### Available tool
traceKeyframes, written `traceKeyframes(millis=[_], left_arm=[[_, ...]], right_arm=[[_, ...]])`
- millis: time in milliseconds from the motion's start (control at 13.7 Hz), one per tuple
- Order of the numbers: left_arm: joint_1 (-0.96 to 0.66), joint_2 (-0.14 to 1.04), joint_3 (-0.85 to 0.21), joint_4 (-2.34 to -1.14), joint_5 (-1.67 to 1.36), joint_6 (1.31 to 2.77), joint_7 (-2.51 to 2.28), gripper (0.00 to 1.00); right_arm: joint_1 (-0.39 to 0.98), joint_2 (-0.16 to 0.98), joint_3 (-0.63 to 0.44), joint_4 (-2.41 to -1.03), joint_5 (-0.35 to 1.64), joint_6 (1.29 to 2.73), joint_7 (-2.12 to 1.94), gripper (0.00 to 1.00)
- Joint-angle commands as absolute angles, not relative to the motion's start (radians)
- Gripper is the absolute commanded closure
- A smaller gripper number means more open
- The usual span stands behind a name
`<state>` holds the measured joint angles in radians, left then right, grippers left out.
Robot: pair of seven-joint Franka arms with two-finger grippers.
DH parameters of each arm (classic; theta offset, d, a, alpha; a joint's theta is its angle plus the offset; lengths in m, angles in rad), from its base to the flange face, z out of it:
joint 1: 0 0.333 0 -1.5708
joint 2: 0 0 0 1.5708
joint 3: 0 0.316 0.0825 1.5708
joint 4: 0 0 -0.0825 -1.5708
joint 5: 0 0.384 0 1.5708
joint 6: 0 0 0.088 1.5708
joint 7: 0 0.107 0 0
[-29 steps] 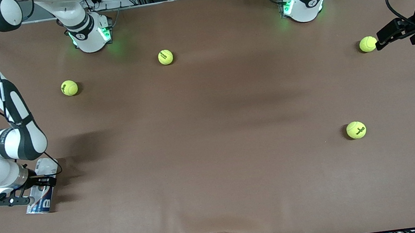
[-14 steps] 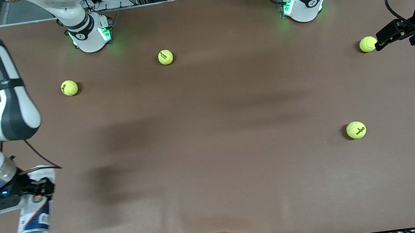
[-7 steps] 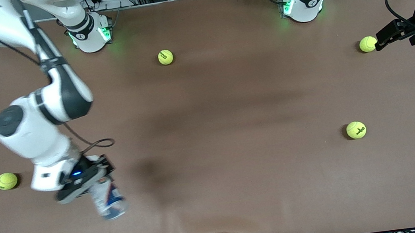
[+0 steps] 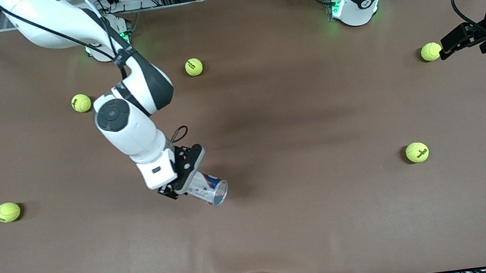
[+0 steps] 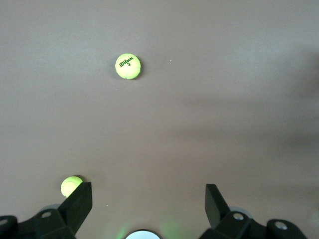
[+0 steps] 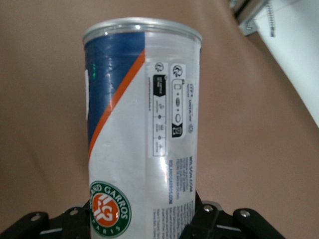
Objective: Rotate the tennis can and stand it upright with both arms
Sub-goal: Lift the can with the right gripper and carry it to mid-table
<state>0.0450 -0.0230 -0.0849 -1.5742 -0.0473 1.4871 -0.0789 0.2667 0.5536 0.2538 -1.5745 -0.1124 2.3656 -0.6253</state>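
The right gripper (image 4: pixel 183 178) is clamped on the tennis can (image 4: pixel 207 189) and carries it in the air over the middle of the table (image 4: pixel 310 221), somewhat toward the right arm's end. The can is tilted, nearly lying flat: its silver rim and open mouth point down the front view and toward the left arm's end, away from the wrist, while its other end sits between the black fingers. In the right wrist view the can (image 6: pixel 142 129) sticks straight out from the right gripper (image 6: pixel 144 221) (the fingers grip it low on the label, by the round green and orange badge), and its blue, white and orange wrap fills most of that view.

The left gripper (image 4: pixel 455 40) hangs at the left arm's end of the table, its fingers spread wide with nothing between them; that arm waits. In the left wrist view the two fingertips (image 5: pixel 79 201) stand well apart over bare table. A tennis ball (image 4: pixel 430 51) lies on the table just beside this gripper's tip.

Four more tennis balls lie on the table, all well apart from the can: one (image 4: pixel 417 152) toward the left arm's end, one (image 4: pixel 193 67) close to the bases, one (image 4: pixel 81 103) beside the right arm's elbow, and one (image 4: pixel 8 212) at the right arm's end of the table. The left wrist view shows two balls, one (image 5: pixel 128 66) marked Wilson 3.
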Motion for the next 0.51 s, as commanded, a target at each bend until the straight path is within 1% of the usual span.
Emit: traceKeyframes(millis=[0,219,437], left_arm=[[0.054,-0.018,-0.086,-1.566,-0.071,1.473,-0.037,0.0],[0.057,-0.018,-0.084,-1.569,-0.08,1.471,-0.032,0.0],[0.066,-0.015,-0.081,-1.568,-0.091,1.454,-0.028,0.0]], right_arm=[[0.305,0.584,0.249,-1.574,-0.133,2.372,-0.754,0.37],[0.313,0.615,0.249,-1.591,-0.143,2.372,-0.952,0.38],[0.357,0.67,0.249,-1.589,-0.143,2.385,-0.986,0.38]])
